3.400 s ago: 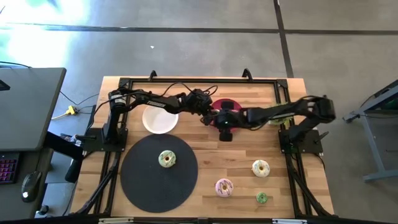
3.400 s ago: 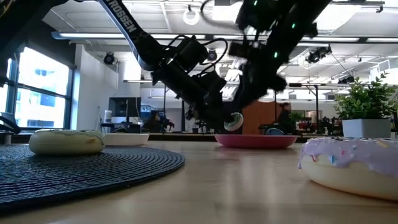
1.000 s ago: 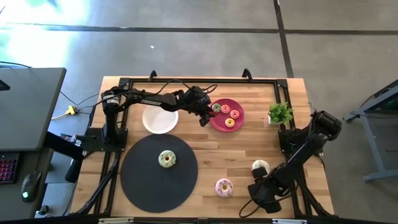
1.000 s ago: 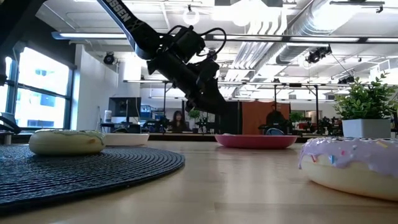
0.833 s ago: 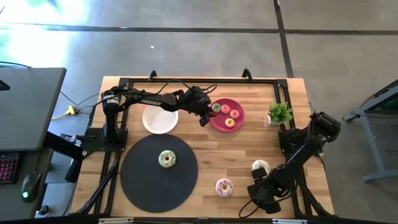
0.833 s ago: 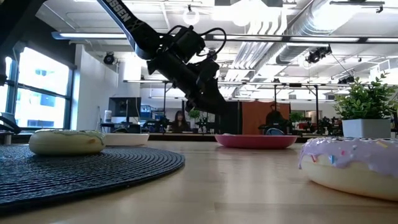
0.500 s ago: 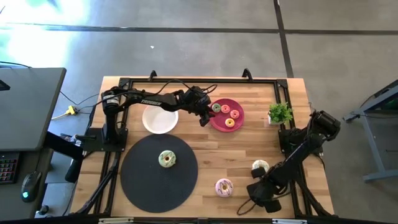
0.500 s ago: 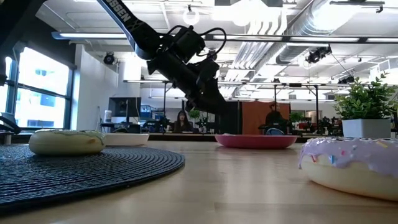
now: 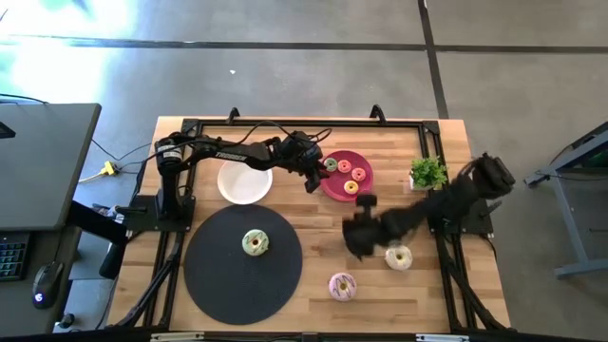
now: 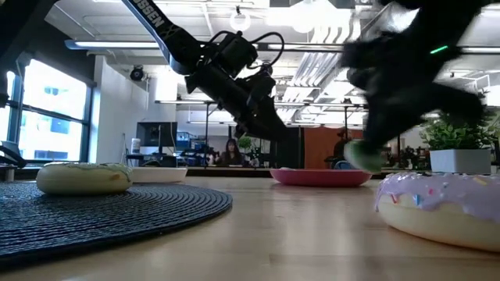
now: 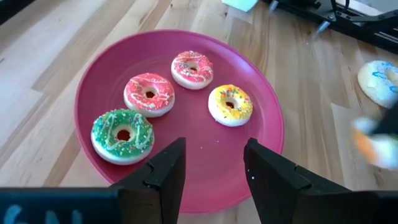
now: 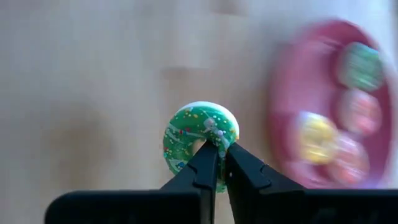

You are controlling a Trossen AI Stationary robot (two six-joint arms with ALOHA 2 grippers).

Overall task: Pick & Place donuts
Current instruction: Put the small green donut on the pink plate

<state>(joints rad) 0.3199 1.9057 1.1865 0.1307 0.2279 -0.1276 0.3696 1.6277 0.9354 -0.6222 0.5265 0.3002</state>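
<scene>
My right gripper (image 12: 219,150) is shut on a tiny green donut (image 12: 200,145) and hangs above the table between the cream donut (image 9: 399,256) and the red plate (image 9: 330,184); its arm is blurred in the high view. Several tiny donuts lie on that plate, among them a green one (image 11: 122,135) and a yellow one (image 11: 230,104). My left gripper (image 11: 211,163) hovers open over the plate's left rim, holding nothing. A pale donut (image 9: 255,243) lies on the black mat (image 9: 220,275), and a pink donut (image 9: 341,285) on the wood. My right gripper pinches the green donut's ring (image 12: 219,132) between its two fingertips, one fingertip (image 12: 207,154) at the hole and the other on the outer rim. The donut (image 10: 363,156) is lifted clear of the table and stands on edge at the finger ends.
A white plate (image 9: 244,182) sits left of the red plate under my left arm. A small potted plant (image 9: 428,173) stands at the far right. Black frame rails run along the table's edges. Bare wood lies between the mat and the red plate.
My right gripper has left the table's near right corner, where it stood low over the tiny green donut. It has risen with that donut and swung fast toward the far edge and the left, toward the red plate. The donut is now lifted clear.
</scene>
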